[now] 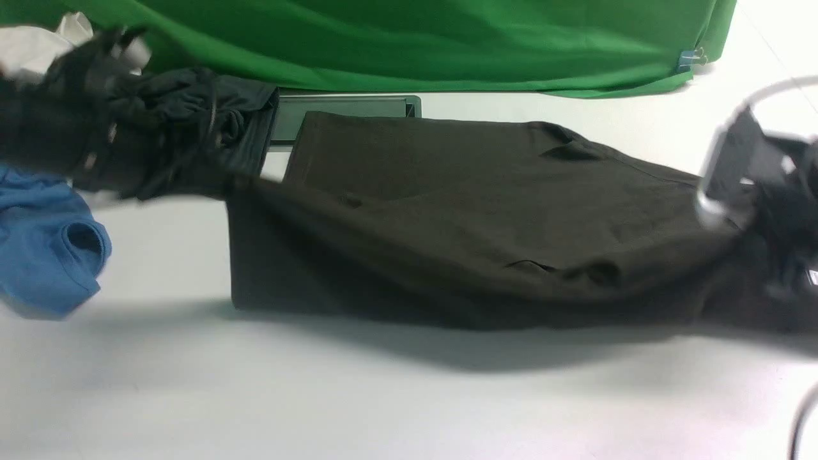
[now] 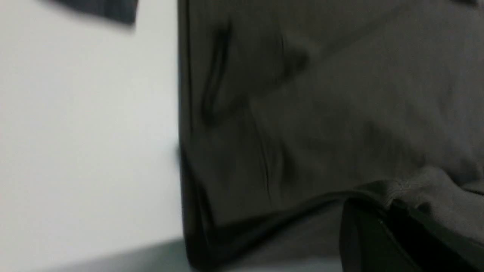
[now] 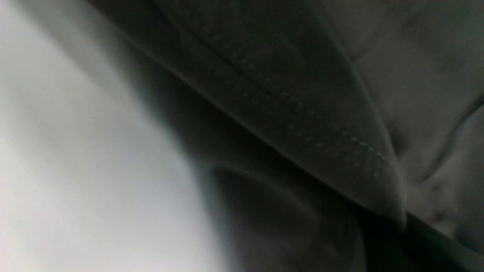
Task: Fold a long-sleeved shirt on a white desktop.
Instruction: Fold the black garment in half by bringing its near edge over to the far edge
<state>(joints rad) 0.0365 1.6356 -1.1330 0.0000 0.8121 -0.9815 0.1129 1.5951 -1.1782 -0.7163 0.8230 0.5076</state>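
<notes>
Long-sleeved shirt (image 1: 447,217) stretches across the centre of the white desktop (image 1: 383,402), its near edge lifted clear. Left gripper (image 1: 227,182) at 9 o'clock and right gripper (image 1: 760,239) at 3 o'clock each pinch an end, jaws closed on cloth. Blue shirt (image 1: 45,249) lies farther out at 9 o'clock, green cloth (image 1: 415,38) at 12.

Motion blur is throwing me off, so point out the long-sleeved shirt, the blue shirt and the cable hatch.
long-sleeved shirt (image 1: 460,211): front view, middle of its dark top panel.
blue shirt (image 1: 38,255): front view, body fabric left of its round opening.
cable hatch (image 1: 345,107): front view, uncovered grey strip behind the shirt.
</notes>
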